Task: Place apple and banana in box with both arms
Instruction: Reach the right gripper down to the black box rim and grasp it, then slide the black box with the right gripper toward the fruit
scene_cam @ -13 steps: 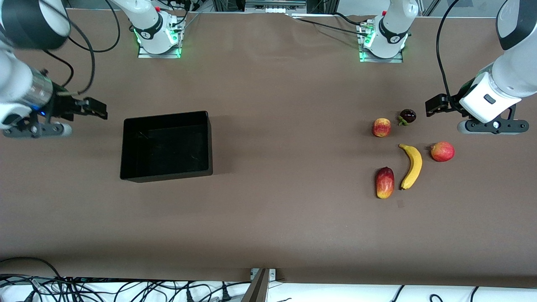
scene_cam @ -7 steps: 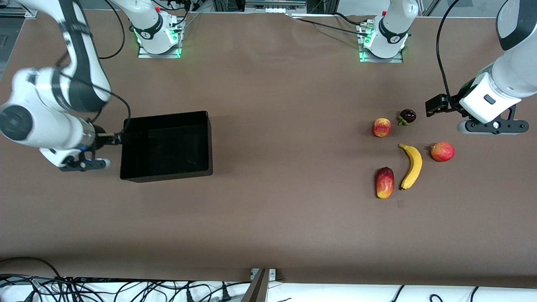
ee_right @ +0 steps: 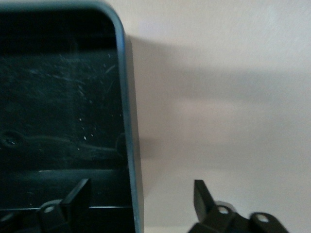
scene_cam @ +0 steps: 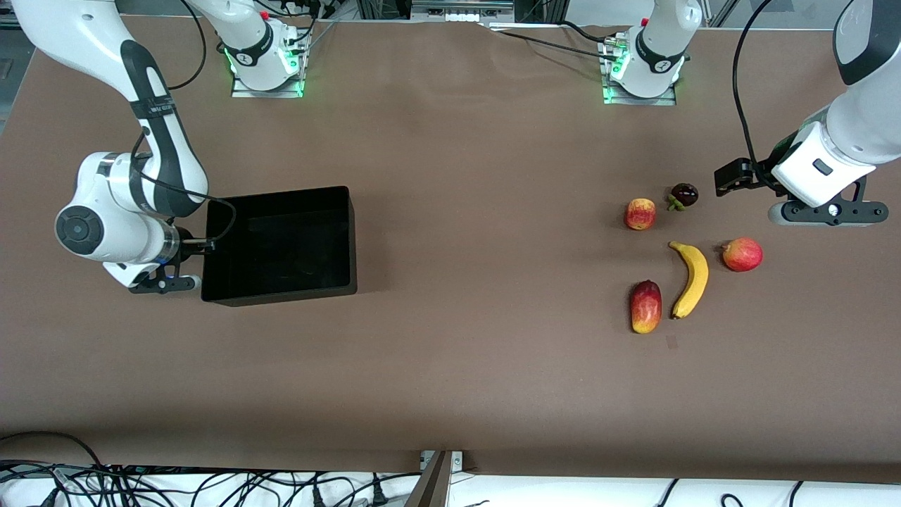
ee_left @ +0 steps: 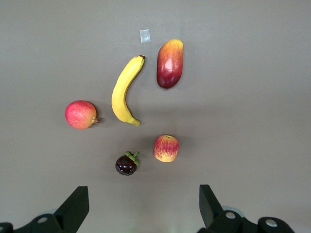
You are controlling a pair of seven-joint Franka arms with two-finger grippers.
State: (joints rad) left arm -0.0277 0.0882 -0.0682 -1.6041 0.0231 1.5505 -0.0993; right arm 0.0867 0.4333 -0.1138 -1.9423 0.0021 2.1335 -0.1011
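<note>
The black box (scene_cam: 281,291) stands open-topped toward the right arm's end of the table. My right gripper (scene_cam: 204,246) is down at its end wall. In the right wrist view the box's wall (ee_right: 130,145) runs between the right gripper's (ee_right: 141,187) fingers, one inside and one outside, open with gaps on both sides. The apple (scene_cam: 640,213) (ee_left: 166,148) and the banana (scene_cam: 690,279) (ee_left: 124,92) lie on the table toward the left arm's end. My left gripper (scene_cam: 728,177) (ee_left: 143,194) hangs open and holds nothing, over bare table beside the fruits.
A dark purple fruit with a green cap (scene_cam: 683,194) (ee_left: 127,164) lies beside the apple. A pinkish-red round fruit (scene_cam: 742,254) and an oval red-and-yellow fruit (scene_cam: 645,306) flank the banana. Cables hang along the table's front edge (scene_cam: 211,486).
The right arm has swung in from the table's end and come down onto the box's end wall. The left arm and the fruits have not moved.
</note>
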